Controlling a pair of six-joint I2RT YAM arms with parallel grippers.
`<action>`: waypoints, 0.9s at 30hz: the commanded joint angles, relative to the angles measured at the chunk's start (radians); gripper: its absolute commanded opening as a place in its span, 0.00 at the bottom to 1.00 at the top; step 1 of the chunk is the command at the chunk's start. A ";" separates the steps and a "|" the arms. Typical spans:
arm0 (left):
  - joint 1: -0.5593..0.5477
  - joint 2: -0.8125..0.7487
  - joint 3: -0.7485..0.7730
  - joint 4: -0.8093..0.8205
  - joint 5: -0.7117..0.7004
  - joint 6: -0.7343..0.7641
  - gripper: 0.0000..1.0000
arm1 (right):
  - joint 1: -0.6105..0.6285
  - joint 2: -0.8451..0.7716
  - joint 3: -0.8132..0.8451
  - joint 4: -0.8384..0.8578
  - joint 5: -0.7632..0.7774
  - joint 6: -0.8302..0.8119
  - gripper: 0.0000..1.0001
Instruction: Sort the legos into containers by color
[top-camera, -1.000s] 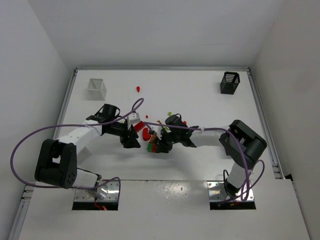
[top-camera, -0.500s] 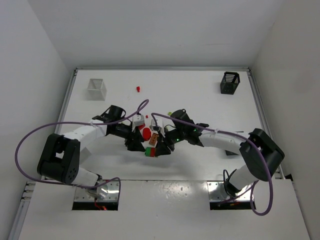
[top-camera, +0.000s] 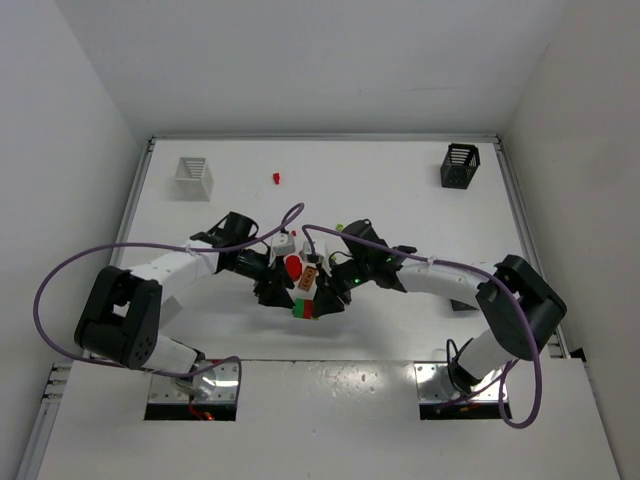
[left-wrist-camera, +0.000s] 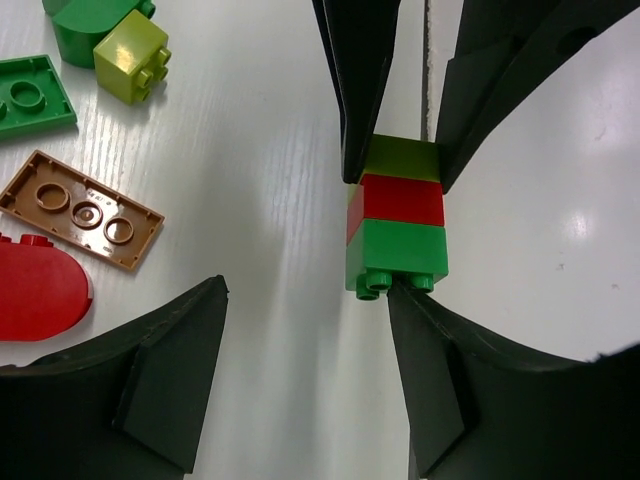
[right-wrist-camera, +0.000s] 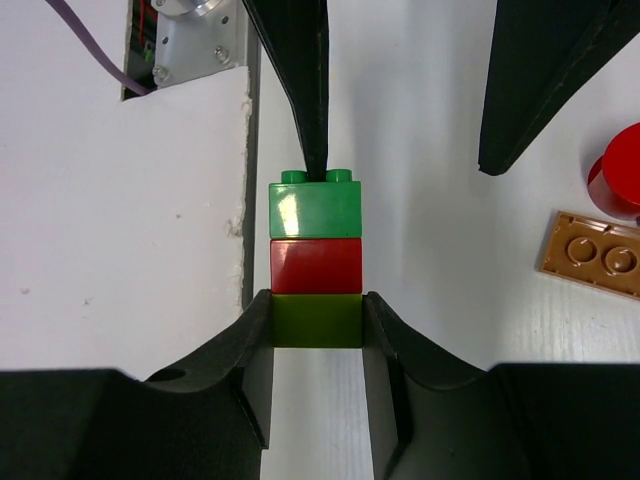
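Legos, stack of three (left-wrist-camera: 397, 215): a yellow-green, a red and a green brick pressed together in a row, found at the middle of the table (top-camera: 420, 190), between the two arms.

Hold: the yellow-green end was clamped between the fingers of the right gripper (right-wrist-camera: 316, 310); the red and green bricks stood clear of it. The left gripper (left-wrist-camera: 305, 295) was spread wide and held nothing. One of its fingers (left-wrist-camera: 440, 340) was seen right at the studs of the green brick; whether it touched could not be told.

Change noted: within the last second the left gripper had been brought in to the stack and the right elbow swung outward. This was judged a preparation for pulling the bricks apart, since mixed colours cannot be sorted as one piece.

Also listed: brown plate (left-wrist-camera: 82, 208) and red rounded piece (left-wrist-camera: 40, 300), loose nearby. White basket (top-camera: 194, 175) and black basket (top-camera: 459, 166) were set at the far corners, well apart from the stack.
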 joint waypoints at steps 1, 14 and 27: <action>-0.024 -0.004 0.031 0.037 0.121 0.006 0.71 | 0.002 0.005 0.039 0.057 -0.013 -0.019 0.00; 0.006 0.108 0.117 -0.216 0.179 0.207 0.73 | -0.034 -0.070 -0.004 -0.003 0.016 -0.071 0.00; 0.028 0.090 0.137 -0.216 0.212 0.178 0.78 | -0.053 -0.079 -0.013 0.006 0.016 -0.036 0.00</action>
